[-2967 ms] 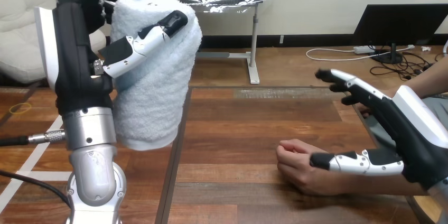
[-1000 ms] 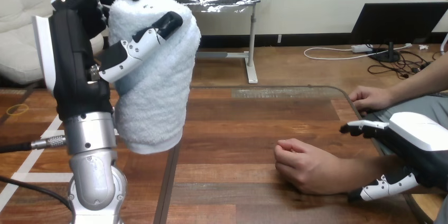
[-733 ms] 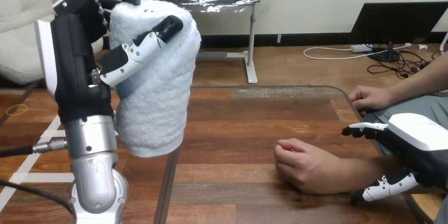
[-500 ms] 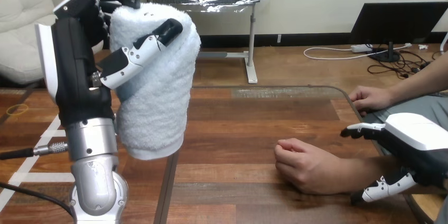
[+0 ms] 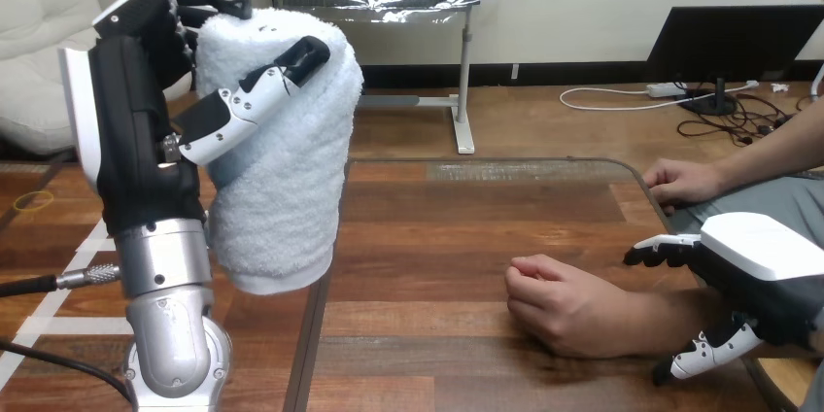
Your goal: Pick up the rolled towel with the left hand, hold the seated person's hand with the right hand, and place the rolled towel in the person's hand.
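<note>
Wooden table [image 5: 466,208]: left hand [image 5: 136,140] clasps pale rolled terry towel [image 5: 282,188], long axis upright, above left edge. Person's closed hand [image 5: 564,310] lies well right, near front edge. Right hand [image 5: 768,266] sits at its wrist; grasp cannot be told.

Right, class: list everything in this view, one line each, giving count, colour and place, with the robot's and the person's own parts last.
rolled towel: one, white, held upright above the table's left side.
table: one, brown wood, across the view.
person's hands: two; one loosely closed, resting on the table right of centre; the other at the table's far right edge.
left hand: one, black and white, raised at the left, fingers and thumb curled round the rolled towel.
right hand: one, black and white, low at the right, over the person's forearm; whether it grips cannot be told.
</note>
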